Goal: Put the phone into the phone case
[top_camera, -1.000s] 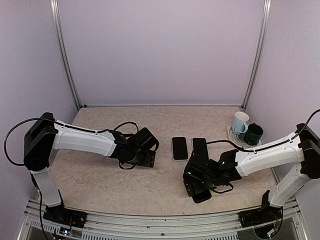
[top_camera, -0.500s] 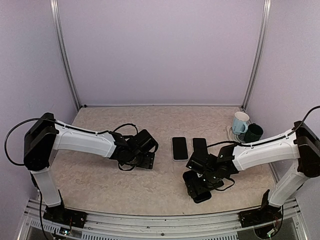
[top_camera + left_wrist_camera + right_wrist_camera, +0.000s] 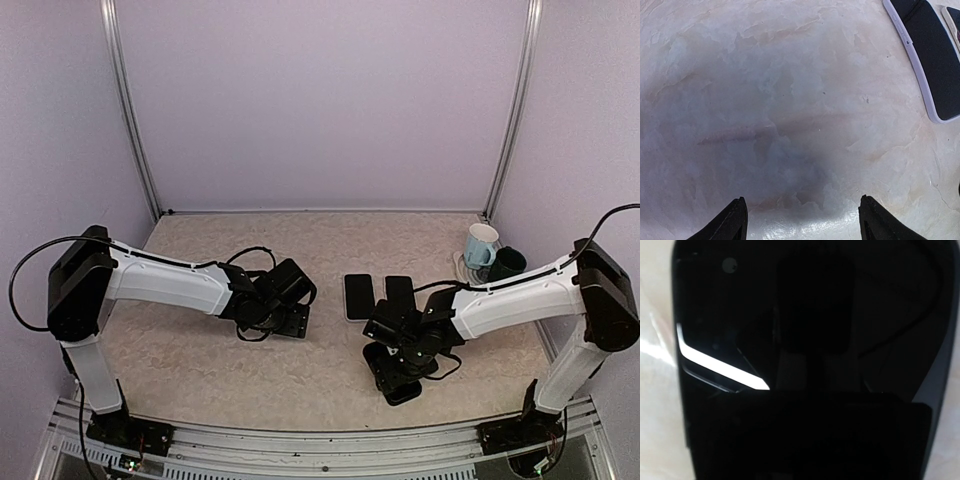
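Note:
The phone case [image 3: 359, 296], pale-rimmed with a dark inside, lies flat at the table's middle and shows again as the phone case [image 3: 926, 60] at the upper right of the left wrist view. The black phone [image 3: 399, 288] lies in front of it, slightly to the right. Its glossy face [image 3: 740, 305] fills the right wrist view, mirroring a light strip. My right gripper [image 3: 397, 345] crouches low over the phone's near end; its fingers are lost in the darkness. My left gripper [image 3: 290, 318] hangs left of the case. In the wrist view, that left gripper [image 3: 802, 216] is open over bare table.
A pale blue mug [image 3: 480, 243] and a dark green mug [image 3: 508, 267] stand at the back right corner. Purple walls and two metal posts close in the table. A cable loops beside each wrist.
My right wrist has turned a little and edged lower over the phone. The left arm has stayed put.

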